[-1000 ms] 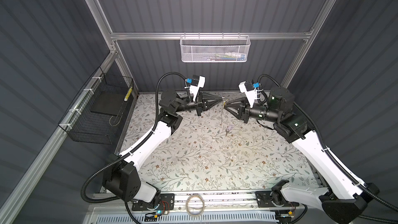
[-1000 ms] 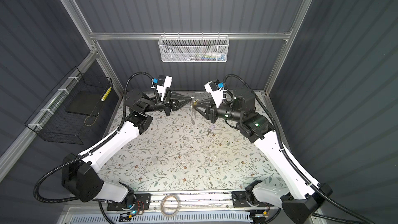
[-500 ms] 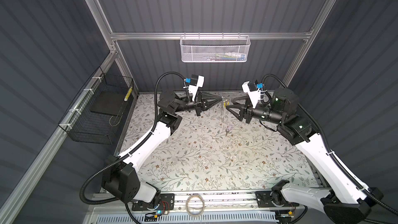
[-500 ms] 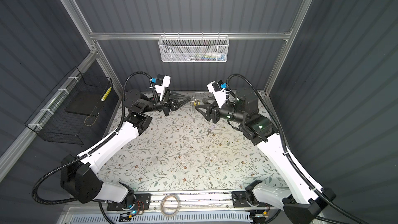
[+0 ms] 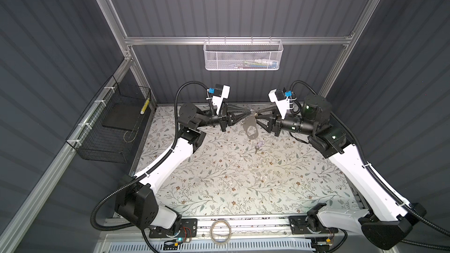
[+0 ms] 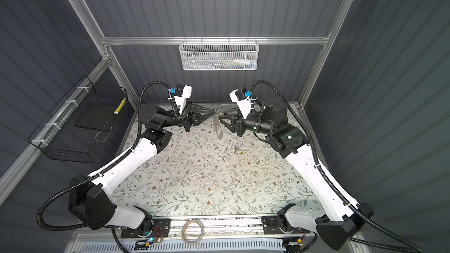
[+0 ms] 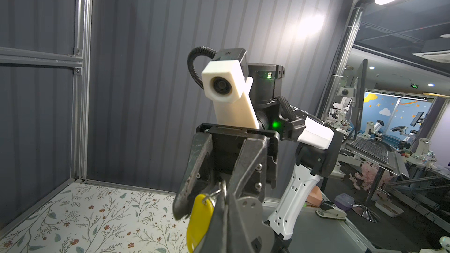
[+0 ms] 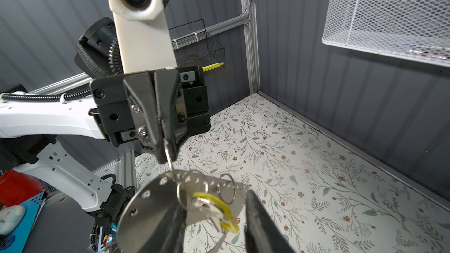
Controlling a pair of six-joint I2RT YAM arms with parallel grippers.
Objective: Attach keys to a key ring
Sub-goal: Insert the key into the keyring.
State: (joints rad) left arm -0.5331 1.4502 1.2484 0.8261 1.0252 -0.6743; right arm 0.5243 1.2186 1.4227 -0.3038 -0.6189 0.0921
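Observation:
The grey key ring [image 5: 250,127] hangs in the air over the table, seen in both top views [image 6: 217,126]. My left gripper [image 5: 248,112] is shut on a thin wire loop at its top edge [image 8: 168,152]. The yellow key [image 8: 214,208] dangles from a small ring on the plate [image 7: 199,217]. My right gripper [image 8: 211,200] faces the left one with jaws apart, the yellow key and the plate's edge between its fingers [image 8: 263,227]. The lilac key [image 5: 259,145] lies on the floral table below.
A white mesh basket [image 5: 243,55] hangs on the rear wall above the grippers. A black wire basket [image 5: 114,127] is fixed to the left wall. A tan tape roll [image 5: 220,231] lies on the front rail. The back wall is well behind both grippers.
The right gripper drew back a little with wider jaws, then came in again around the key ring with narrower jaws. The left gripper kept its hold and stayed put.

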